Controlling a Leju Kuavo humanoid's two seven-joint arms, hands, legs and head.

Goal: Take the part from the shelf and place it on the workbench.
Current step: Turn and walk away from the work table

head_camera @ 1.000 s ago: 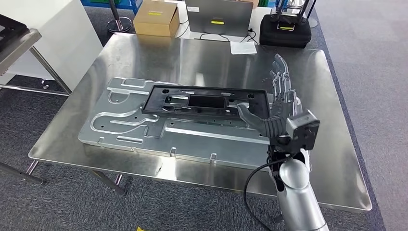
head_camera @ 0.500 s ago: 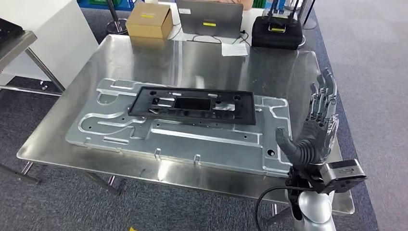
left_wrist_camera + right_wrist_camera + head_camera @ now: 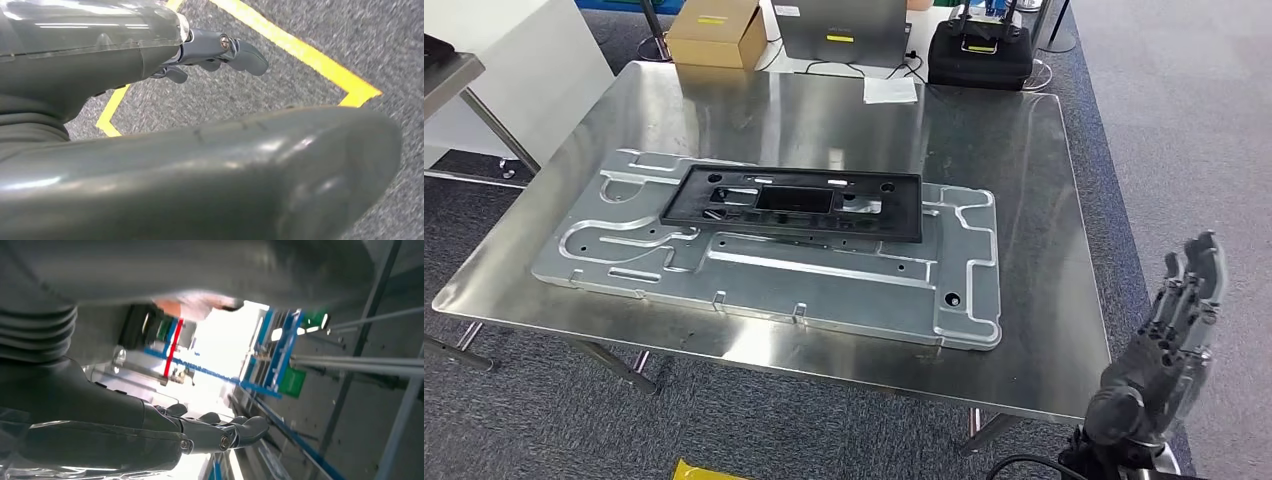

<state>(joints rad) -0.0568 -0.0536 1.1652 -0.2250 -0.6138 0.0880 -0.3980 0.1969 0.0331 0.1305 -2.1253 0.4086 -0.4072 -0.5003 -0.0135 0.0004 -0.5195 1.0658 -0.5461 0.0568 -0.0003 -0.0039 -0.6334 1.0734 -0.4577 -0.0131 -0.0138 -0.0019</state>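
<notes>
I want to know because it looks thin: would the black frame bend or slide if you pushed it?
The black frame probably stays stiff; it lies flat across the grooved metal plate. It looks light, with big cut-outs. It could slide easily, since the plate seems smooth and shiny.

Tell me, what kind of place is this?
Probably a factory-style test lab or workshop: a steel workbench carries a machined metal plate with a black part on it, and yellow floor tape marks out the carpet.

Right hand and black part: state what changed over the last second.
The right hand moved away from the black part and drew back off the workbench, now open beyond its near right corner. The camera also shifted. The part stayed lying flat on the grey metal plate.
</notes>
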